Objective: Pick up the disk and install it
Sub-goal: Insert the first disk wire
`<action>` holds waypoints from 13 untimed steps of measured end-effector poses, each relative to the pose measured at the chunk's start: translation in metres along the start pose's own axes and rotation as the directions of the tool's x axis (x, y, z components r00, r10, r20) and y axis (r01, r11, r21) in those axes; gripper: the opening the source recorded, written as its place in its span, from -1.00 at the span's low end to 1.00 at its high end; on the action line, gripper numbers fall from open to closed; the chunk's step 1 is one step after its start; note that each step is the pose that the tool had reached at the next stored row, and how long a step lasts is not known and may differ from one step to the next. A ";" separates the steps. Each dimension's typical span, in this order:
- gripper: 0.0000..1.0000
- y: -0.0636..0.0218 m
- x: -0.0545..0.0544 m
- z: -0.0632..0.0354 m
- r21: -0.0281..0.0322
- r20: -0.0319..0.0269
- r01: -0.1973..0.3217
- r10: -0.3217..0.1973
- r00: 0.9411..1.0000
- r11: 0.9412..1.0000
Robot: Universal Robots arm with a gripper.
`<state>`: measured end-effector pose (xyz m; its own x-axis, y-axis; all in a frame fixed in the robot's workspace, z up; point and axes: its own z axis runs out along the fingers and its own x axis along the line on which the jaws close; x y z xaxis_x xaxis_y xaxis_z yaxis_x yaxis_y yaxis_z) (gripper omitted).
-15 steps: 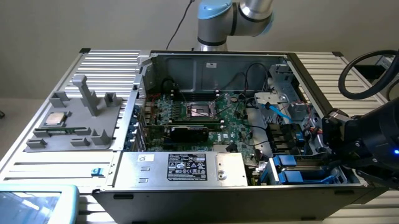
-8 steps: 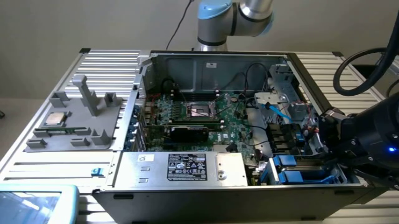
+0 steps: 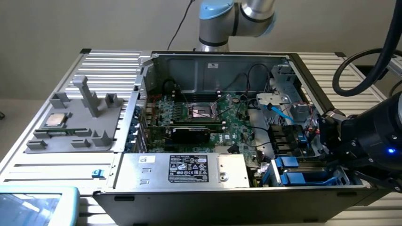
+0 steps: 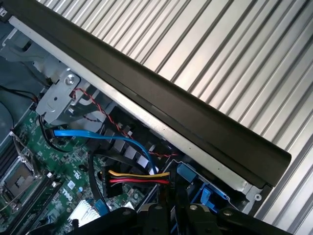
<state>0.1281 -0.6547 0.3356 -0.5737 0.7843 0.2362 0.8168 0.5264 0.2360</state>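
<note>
Corner object: a pale blue-rimmed flat panel (image 3: 35, 200), nearest the camera at the exterior view's left, is cut off by the frame. What it is cannot be told.
Fixture: a grey plastic holder with upright posts (image 3: 78, 120) stands on the ribbed aluminium table (image 3: 56, 165) and carries a small square silver processor chip (image 3: 55, 119).
Case: an open black-and-grey metal computer case (image 3: 213, 66) has a silver power-supply box with a printed label (image 3: 188, 170) along its near edge. The green motherboard (image 3: 213, 120) lies behind the box.
Disk: the drive in a bright blue plastic bracket (image 3: 291, 161) (image 4: 188, 176) sits in the bay at the case's corner, on the exterior view's right. It is just beside a second blue bracket (image 3: 304, 178). Its metal face and label are hidden, so which bracket is which stays uncertain.
Gripper: the black gripper (image 3: 321, 141) (image 4: 168, 209) hangs over that bay, its tip largely hidden. It is nearly closed, but whether it is grasping something cannot be told.
Cables: a flat blue cable (image 4: 98, 136) and yellow-red-black wires (image 4: 139, 176) lie near the bracket.
</note>
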 end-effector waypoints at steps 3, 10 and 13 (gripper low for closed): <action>-0.66 0.0000 0.000 0.0001 0.012 0.017 0.001 -0.001 1.000 1.000; -0.66 -0.0009 0.002 0.0002 0.019 0.030 -0.002 0.002 1.000 1.000; -0.66 -0.0013 0.003 0.0003 0.030 0.049 -0.002 0.001 0.999 1.000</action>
<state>0.1256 -0.6534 0.3357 -0.5693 0.7998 0.1903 0.8197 0.5343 0.2066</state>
